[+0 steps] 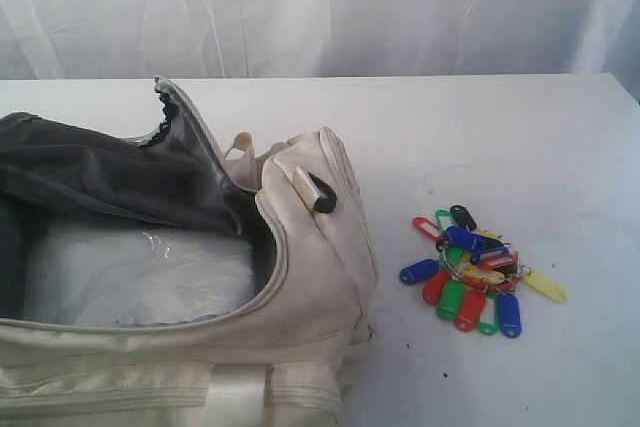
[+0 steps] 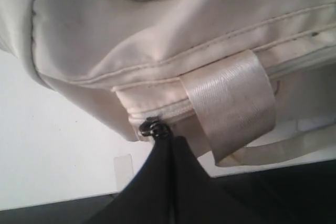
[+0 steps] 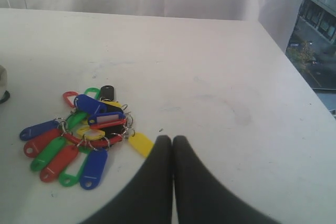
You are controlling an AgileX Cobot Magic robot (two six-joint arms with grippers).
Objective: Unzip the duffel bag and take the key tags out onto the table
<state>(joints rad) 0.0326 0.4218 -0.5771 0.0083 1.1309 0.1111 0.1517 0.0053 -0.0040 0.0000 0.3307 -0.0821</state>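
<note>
The cream-white duffel bag [image 1: 310, 277] lies unzipped at the left of the table [image 1: 500, 137], its grey lining folded back. The key tags [image 1: 478, 269] lie in a bunch on the table to the right of the bag, clear of it. Neither gripper shows in the exterior view. My right gripper [image 3: 172, 138] is shut and empty, held well short of the key tags [image 3: 84, 135]. My left gripper [image 2: 168, 139] is shut at the bag's side [image 2: 131, 40], its tips right by a black zipper slider [image 2: 153, 128]; it most likely holds the slider.
A shiny webbing handle [image 2: 231, 98] loops down the bag's side near the left gripper. A black fitting [image 1: 322, 194] sits on the bag's end. Clear plastic [image 1: 150, 267] lies inside the bag. The table's edge [image 3: 294, 77] runs close on the right.
</note>
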